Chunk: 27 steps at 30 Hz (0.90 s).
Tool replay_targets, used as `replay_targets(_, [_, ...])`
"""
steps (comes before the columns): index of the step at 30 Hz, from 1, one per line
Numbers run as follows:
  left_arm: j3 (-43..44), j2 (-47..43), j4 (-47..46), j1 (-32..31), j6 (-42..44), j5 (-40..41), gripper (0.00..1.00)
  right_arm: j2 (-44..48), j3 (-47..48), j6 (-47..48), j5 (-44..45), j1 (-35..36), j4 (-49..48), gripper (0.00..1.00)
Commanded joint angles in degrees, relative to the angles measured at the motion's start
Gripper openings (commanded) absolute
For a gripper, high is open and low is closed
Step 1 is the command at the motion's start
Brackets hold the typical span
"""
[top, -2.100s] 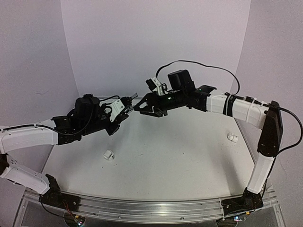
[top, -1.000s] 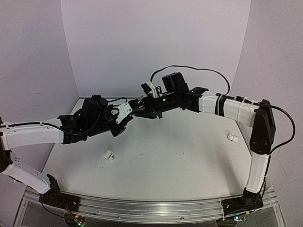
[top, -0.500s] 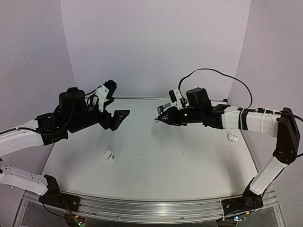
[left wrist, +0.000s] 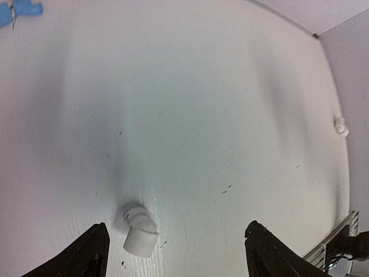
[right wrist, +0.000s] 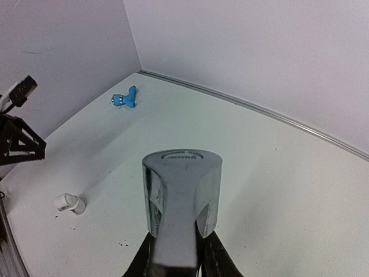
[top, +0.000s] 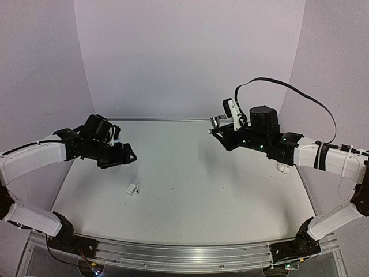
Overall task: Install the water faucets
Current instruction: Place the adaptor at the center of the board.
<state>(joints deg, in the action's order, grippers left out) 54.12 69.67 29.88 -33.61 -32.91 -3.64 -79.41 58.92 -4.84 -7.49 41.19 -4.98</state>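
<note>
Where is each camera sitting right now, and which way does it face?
Top external: above and behind the bases, facing down on the table; both arms show, left gripper and right gripper apart.
Left wrist: looks down on a white pipe fitting; its two fingers frame the bottom edge.
Right wrist: faces the far left corner; the gripped silver faucet fills the centre.
Shared: both wrist views show the blue faucet and that fitting.

Faucet (right wrist: 124, 99) back-L — fitting (right wrist: 70, 202) nearer front
</note>
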Motion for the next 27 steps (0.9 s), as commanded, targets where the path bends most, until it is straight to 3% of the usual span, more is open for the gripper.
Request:
replay_targets(1, [3.94, 7.1, 11.01, 0.19, -3.31, -1.92, 0.82, 1.83, 0.99, 2.07, 3.93, 0.03, 0.94, 0.0])
replay_targets(6, [5.61, 12.6, 14.1, 0.11, 0.76, 2.61, 0.81, 4.27, -1.34, 1.7, 4.66, 0.07, 0.58, 0.0])
replay_targets(14, [10.07, 23.53, 15.0, -1.54, 11.38, -4.71, 0.83, 6.19, -3.0, 3.32, 0.23, 0.03, 0.55, 0.0])
replay_targets(22, [13.5, 30.9, 18.61, -2.87, 15.07, -3.43, 0.72, 7.64, -3.74, 3.96, -0.45, 0.03, 0.85, 0.0])
replay_targets(27, [13.28, 32.59, 18.92, -3.39, 15.44, -1.71, 0.55, 7.55, -3.69, 4.05, -1.06, 0.03, 0.85, 0.0])
